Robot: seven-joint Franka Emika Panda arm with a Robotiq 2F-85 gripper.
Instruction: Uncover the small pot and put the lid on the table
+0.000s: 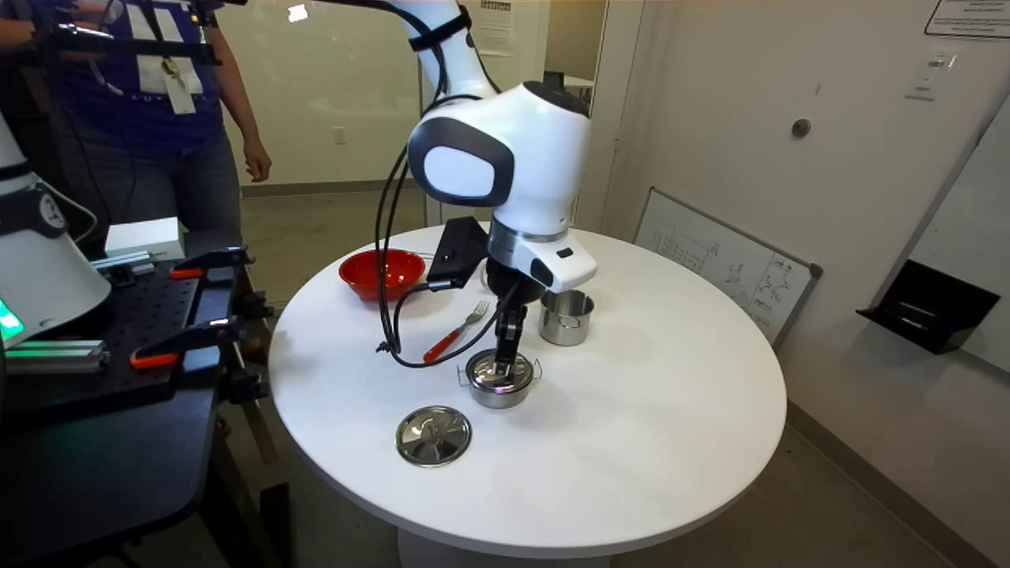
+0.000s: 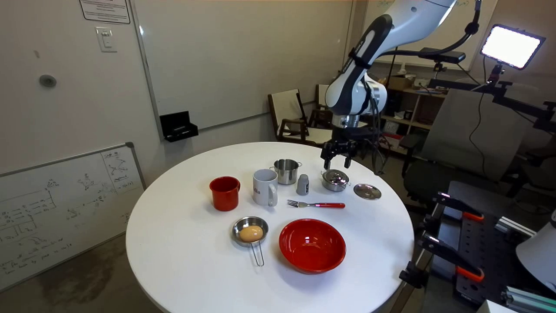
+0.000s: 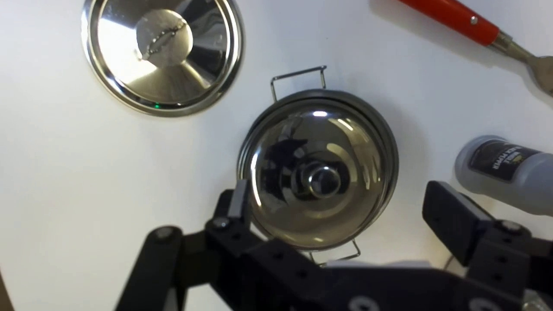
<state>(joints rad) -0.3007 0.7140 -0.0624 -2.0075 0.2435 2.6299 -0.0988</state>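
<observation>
Lid (image 3: 319, 175) sits just below the parted gripper (image 2: 337, 164).

Wrist view: fork (image 3: 479, 26) cut off top and right, pepper shaker (image 3: 510, 175) right, disc (image 3: 166, 52) top. Inside of small pot (image 1: 499, 400) hidden under lid (image 3: 317, 172). Whiteboard writing (image 2: 84, 195) too small to read.

White rounded arm (image 1: 544, 158), dark-grey joint ring (image 1: 473, 134), looping black cables (image 1: 382, 252), black tool (image 2: 337, 164) with silvery screws (image 3: 511, 225)
</observation>
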